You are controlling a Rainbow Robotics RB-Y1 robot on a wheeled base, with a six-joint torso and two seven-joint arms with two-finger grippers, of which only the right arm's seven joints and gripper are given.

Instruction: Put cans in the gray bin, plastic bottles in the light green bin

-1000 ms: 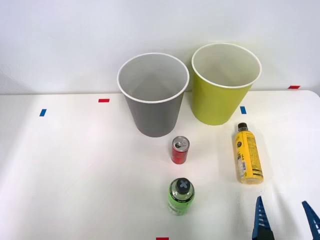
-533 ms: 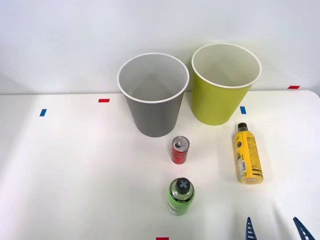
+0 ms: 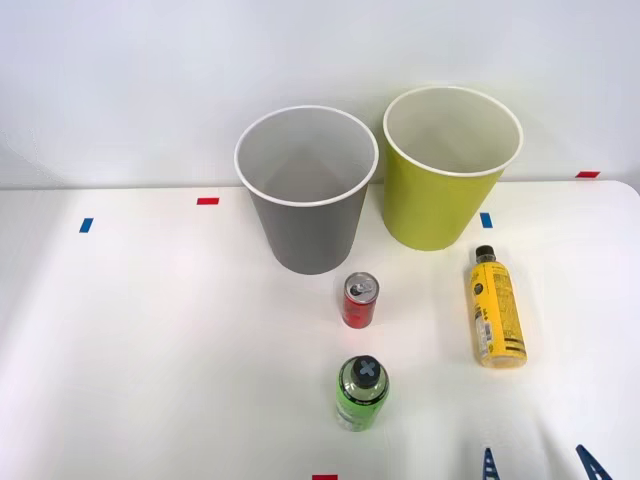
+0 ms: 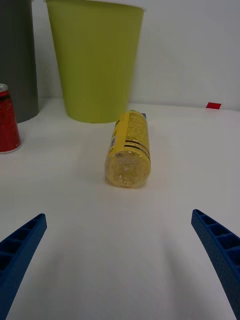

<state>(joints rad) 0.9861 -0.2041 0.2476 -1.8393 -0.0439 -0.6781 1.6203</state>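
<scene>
We see our right end effector (image 4: 120, 265) spread wide above the tabletop (image 3: 150, 330), apart from the lying yellow bottle (image 4: 128, 150).

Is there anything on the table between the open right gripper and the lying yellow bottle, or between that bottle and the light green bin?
Nothing visible. Bare table separates the right gripper from the yellow bottle, and the light green bin stands just past it. The red can sits off to the side.

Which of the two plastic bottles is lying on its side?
The yellow bottle lies on its side, black cap toward the light green bin. The green bottle stands upright.
</scene>
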